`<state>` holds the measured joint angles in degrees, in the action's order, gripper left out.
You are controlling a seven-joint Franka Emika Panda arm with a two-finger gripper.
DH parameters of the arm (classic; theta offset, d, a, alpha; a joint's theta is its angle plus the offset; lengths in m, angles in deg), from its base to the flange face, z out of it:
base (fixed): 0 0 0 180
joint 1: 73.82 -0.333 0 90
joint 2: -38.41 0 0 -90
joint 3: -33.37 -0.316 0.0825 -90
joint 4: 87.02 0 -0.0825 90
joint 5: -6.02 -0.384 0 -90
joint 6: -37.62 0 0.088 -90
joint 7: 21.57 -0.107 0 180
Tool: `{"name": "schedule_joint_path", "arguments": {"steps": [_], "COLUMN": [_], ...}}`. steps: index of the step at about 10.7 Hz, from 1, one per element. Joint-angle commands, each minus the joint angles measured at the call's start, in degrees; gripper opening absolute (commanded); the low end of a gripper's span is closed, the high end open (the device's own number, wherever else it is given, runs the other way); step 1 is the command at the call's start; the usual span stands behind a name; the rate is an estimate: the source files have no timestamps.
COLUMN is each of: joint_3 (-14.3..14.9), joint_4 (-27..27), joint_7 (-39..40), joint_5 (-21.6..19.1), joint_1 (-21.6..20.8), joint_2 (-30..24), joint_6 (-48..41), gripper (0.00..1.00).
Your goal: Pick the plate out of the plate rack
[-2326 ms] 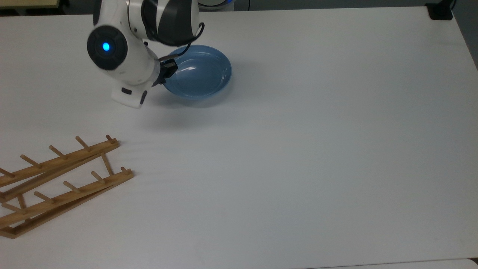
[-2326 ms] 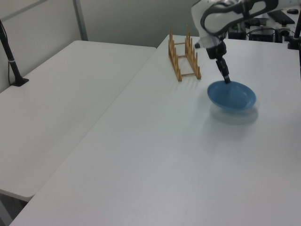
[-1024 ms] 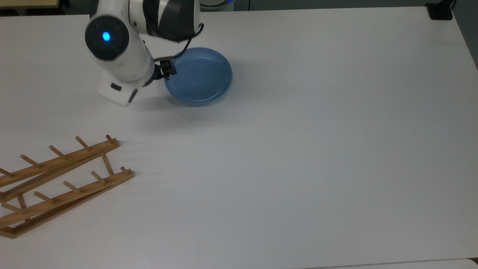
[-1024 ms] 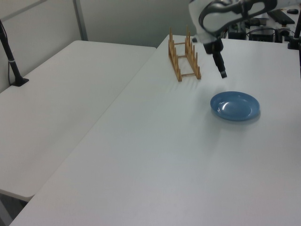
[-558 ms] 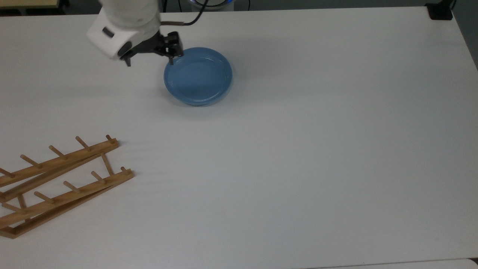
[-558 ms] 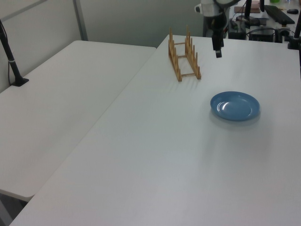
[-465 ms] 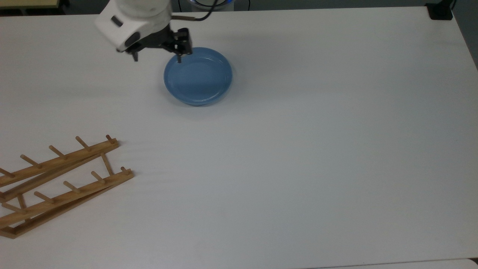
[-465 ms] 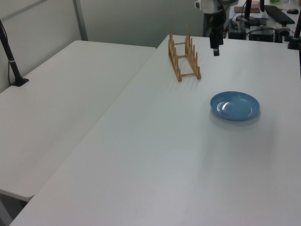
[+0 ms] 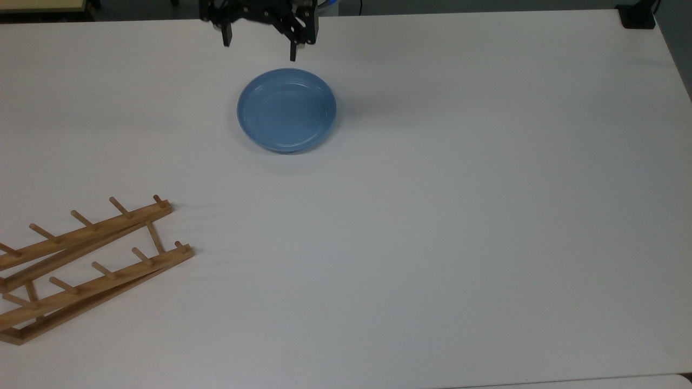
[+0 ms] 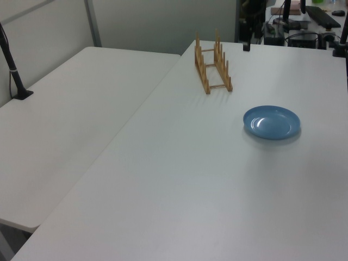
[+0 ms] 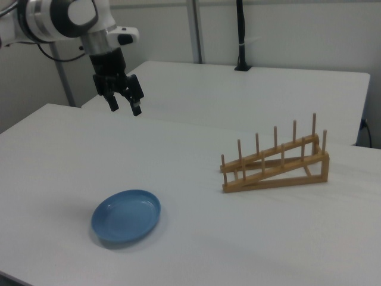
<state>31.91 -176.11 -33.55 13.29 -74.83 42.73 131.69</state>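
The light-blue plate (image 9: 286, 109) lies flat on the white table (image 9: 432, 216), well apart from the wooden plate rack (image 9: 81, 265). None of the rack's pegs holds anything. My gripper (image 9: 259, 44) hangs open and empty in the air, above the table just beyond the plate's far rim at the top view's top edge. In the right view the gripper (image 11: 124, 107) is high above and behind the plate (image 11: 126, 215), with the rack (image 11: 277, 164) off to the right view's right. The left view has the plate (image 10: 271, 122) in front of the rack (image 10: 213, 64).
A black clamp (image 9: 638, 16) sits on the table corner at the top view's upper right. A second white table (image 10: 65, 125) adjoins at the left view's left, with a black post (image 10: 13, 70) on it. Wide bare tabletop surrounds the plate.
The gripper let go of the plate, which now lies flat on the table. It then rose and moved away toward the top view's top edge with its fingers spread.
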Motion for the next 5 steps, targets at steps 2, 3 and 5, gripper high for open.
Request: {"name": "schedule_joint_path", "arguments": {"steps": [2, 3, 5], "joint_3": [1.1, 1.1, 1.1], "joint_4": [-5.7, -5.4, -5.4], "joint_7": [-3.9, -3.9, -3.9], "joint_5": [-0.7, -0.8, -0.7], "joint_1": [-0.2, -0.2, -0.3], "joint_2": [-5.9, -5.9, -5.8], "joint_6": [3.3, 2.0, 1.4], "gripper": [1.00, 1.00, 1.00]}}
